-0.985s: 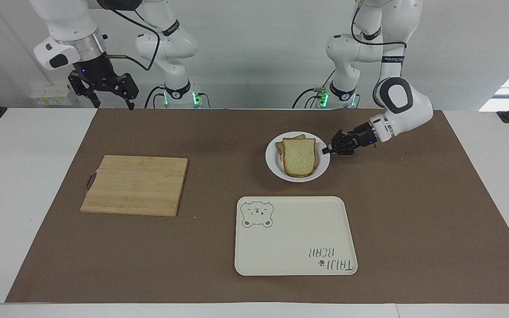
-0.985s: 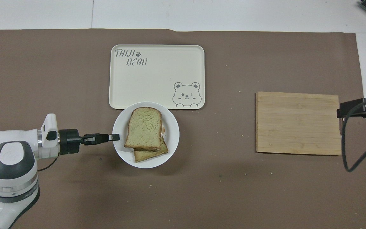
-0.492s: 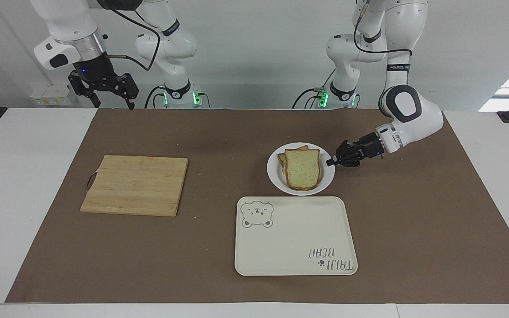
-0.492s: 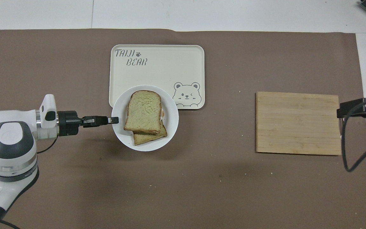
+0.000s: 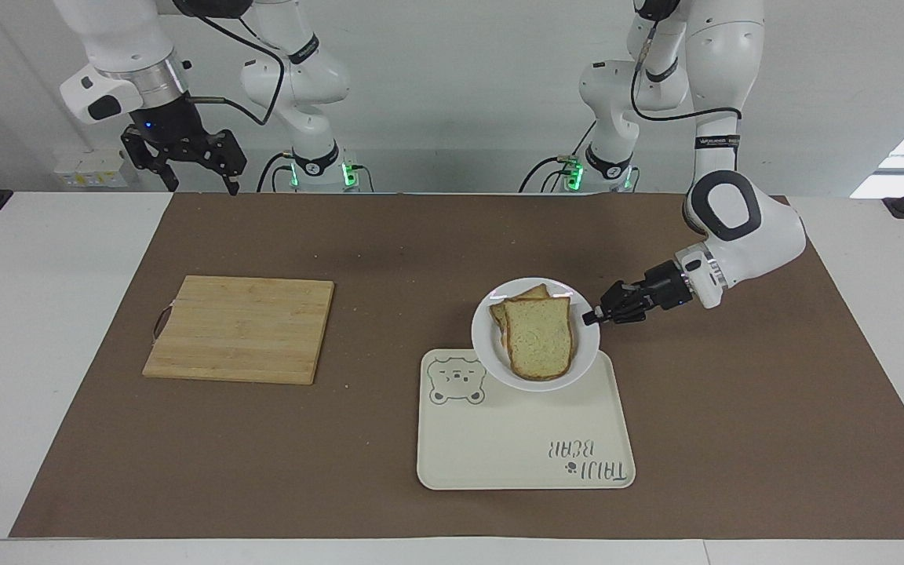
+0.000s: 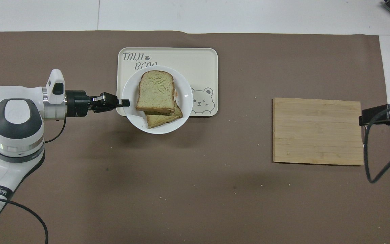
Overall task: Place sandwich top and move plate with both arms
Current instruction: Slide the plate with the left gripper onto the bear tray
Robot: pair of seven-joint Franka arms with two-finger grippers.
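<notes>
Sandwich top [image 5: 540,337] lies flat on stacked slice, on white plate [image 5: 487,345] overlapping tray [image 5: 499,439].

You have a white worktop [image 5: 44,329] covered by a brown mat [image 5: 389,251]. On the mat lie a wooden cutting board [image 5: 240,329], toward the right arm's end, and a cream bear-print tray [image 5: 523,439], farther from the robots.

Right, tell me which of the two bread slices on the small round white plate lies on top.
The squarely set pale greenish-tan slice with brown crust lies on top; the lower slice pokes out skewed beneath it.
</notes>
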